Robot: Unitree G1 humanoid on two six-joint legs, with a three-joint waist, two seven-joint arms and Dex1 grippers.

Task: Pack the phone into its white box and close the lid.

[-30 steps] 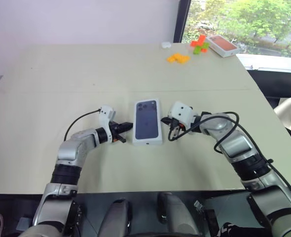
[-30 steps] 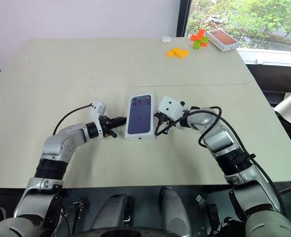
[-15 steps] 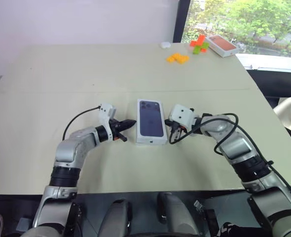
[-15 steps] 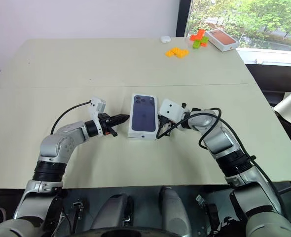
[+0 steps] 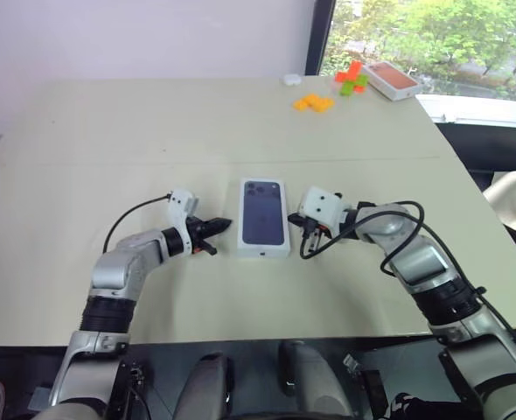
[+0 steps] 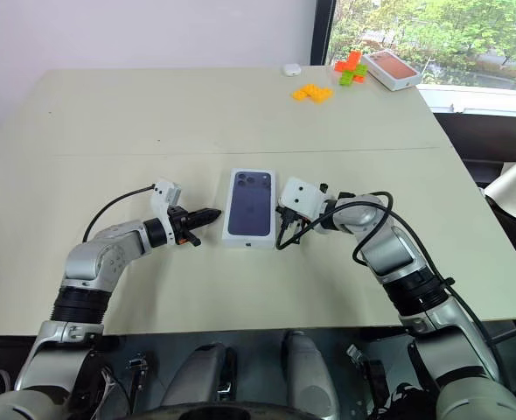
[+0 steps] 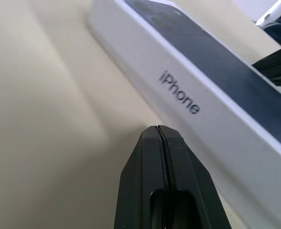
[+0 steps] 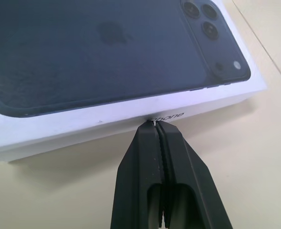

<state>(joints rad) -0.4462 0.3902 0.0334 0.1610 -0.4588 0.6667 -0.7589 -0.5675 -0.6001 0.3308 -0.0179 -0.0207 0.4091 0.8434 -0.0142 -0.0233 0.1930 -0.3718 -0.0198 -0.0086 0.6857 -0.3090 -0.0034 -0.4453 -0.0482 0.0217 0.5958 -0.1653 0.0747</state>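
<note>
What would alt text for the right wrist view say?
The shut right pincer touches its tip to the long side wall of a closed white box, whose lid shows a dark phone picture. The box rests on a beige table.

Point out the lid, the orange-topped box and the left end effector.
lid (image 6: 247, 203), right eye view, printed top.
orange-topped box (image 6: 393, 68), right eye view, orange top.
left end effector (image 7: 158, 130), left wrist view, closed fingertips.
</note>
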